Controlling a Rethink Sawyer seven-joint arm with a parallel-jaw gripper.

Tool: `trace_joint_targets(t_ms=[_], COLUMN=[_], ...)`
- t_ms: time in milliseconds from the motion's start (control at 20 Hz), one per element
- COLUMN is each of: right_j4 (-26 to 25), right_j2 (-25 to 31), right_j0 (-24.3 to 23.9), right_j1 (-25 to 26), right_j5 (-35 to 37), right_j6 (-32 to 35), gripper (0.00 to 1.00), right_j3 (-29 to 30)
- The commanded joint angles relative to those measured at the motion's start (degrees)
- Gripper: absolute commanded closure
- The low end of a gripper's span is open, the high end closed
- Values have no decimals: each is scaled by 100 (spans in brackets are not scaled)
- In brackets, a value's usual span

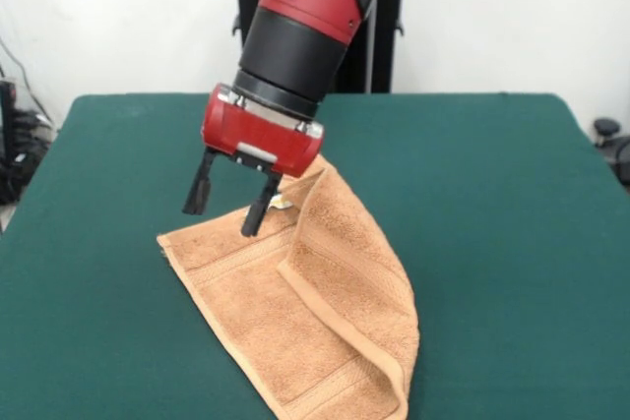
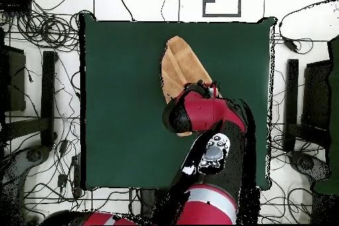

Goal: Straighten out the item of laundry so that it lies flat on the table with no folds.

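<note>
From across the table [image 1: 512, 243], the gripper [image 1: 228, 202] hangs to the left with its two black fingers [image 1: 200, 187] spread apart and gripping nothing. Just right of it and below lies the towel [image 1: 325, 322], one side folded over in a raised ridge, its far corner close behind the right finger. From above, the towel [image 2: 180, 64] shows partly under the arm [image 2: 202, 111].

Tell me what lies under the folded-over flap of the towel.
Under the flap shows a small white item and more of the towel, lying on the green table. Anything deeper inside the fold is covered.
</note>
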Motion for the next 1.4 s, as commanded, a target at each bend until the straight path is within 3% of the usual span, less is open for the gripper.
trace_joint_targets(t_ms=[50, 1100, 1400], right_j4=[217, 619, 597], right_j2=[1184, 1927, 1142], right_j0=[-39, -205, 272], right_j1=[49, -312, -234], right_j5=[-144, 728, 770], right_j6=[773, 642, 815], gripper=[0, 0, 0], right_j3=[547, 1036, 769])
